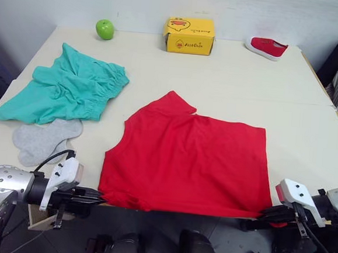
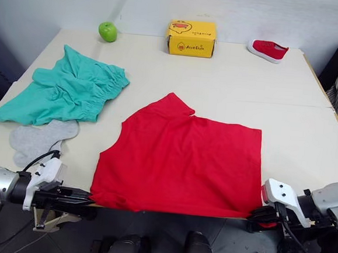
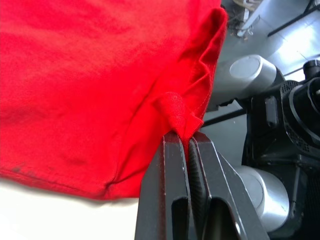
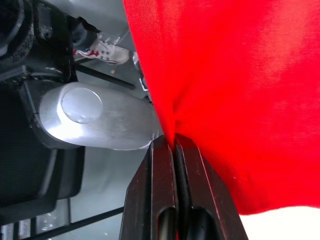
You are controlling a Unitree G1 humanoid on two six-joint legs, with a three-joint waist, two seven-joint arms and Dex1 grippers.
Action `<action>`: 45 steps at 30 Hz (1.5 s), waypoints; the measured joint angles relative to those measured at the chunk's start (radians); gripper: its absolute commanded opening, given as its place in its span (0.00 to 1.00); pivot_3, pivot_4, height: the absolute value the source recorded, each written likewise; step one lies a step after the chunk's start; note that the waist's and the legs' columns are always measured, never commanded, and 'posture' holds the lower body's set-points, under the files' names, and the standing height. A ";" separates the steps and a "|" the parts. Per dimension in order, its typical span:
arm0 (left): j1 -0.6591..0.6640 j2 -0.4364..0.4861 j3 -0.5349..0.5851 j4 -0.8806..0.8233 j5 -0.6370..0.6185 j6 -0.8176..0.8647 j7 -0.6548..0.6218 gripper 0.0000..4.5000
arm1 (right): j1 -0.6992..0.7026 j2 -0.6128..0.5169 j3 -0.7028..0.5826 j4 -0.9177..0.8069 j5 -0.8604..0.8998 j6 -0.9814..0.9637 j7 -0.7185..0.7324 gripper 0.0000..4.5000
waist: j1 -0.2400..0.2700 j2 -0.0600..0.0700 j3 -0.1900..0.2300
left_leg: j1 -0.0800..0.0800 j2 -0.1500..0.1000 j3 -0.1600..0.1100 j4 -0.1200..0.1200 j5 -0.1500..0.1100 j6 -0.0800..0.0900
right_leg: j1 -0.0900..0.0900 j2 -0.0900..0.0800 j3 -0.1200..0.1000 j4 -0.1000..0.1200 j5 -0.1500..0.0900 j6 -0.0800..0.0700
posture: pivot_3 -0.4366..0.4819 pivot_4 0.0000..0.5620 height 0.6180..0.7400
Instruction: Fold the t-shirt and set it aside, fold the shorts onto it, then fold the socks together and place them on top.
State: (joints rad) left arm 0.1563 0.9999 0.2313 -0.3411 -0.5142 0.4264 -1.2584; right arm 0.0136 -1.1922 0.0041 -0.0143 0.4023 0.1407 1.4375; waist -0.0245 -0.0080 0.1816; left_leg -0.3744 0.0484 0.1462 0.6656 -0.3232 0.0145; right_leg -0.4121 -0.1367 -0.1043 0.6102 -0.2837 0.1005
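One bright red cotton t-shirt (image 1: pixel 190 160) lies flat at the table's (image 1: pixel 298 119) near edge. One pair of teal gathered-waist shorts (image 1: pixel 69 89) partly covers the light grey knit socks (image 1: pixel 42 140) — their count is unclear. Both arms reach inward, low: left gripper (image 3: pixel 187 145) pinches the shirt's shoulder end and right gripper (image 4: pixel 174 142) the hem — jaws clamped narrow.

The left gripper (image 3: pixel 187 139) has its two black fingers (image 3: pixel 167 185) pressed together on a small bunched fold at the shoulder end of the red t-shirt (image 3: pixel 85 85). The cloth spreads away from the pinch over a pale table (image 3: pixel 45 215), with its stitched edge lying just above the bare surface. Beside the fingers the shirt's edge hangs rumpled in soft folds.
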 measured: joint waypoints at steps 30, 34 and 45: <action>-0.697 -0.160 -0.203 0.522 0.203 -0.205 0.102 0.00 | -0.622 0.211 0.031 0.401 -0.151 -0.087 -0.124 0.00 | 0.001 0.000 0.003 | -0.003 -0.001 0.001 0.003 0.012 0.000 | 0.000 0.004 0.000 -0.003 0.016 -0.001 | 0.48 0.27 1.00; -1.189 -0.289 -0.221 0.992 0.361 -0.444 0.345 0.00 | -1.105 0.314 0.051 0.821 -0.335 -0.299 -0.421 0.00 | 0.000 0.000 0.003 | -0.020 -0.002 0.005 0.002 0.019 0.003 | -0.019 0.005 -0.002 0.003 0.017 -0.001 | 0.48 0.27 1.00; -1.925 -0.313 -0.205 1.561 0.590 -1.019 1.033 0.00 | -1.622 0.372 0.086 1.205 -0.641 -0.744 -1.192 0.00 | -0.033 -0.002 0.004 | -0.045 -0.016 0.018 -0.008 0.012 0.012 | -0.056 -0.015 -0.059 0.017 0.016 -0.002 | 0.48 0.27 1.00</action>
State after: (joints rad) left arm -1.7691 0.6872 0.0261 1.2196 0.0763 -0.5930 -0.2258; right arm -1.6088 -0.8206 0.0898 1.1905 -0.2386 -0.6037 0.2459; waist -0.0574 -0.0101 0.1853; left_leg -0.4189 0.0325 0.1637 0.6578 -0.3115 0.0269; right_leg -0.4685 -0.1522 -0.1633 0.6269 -0.2673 0.0990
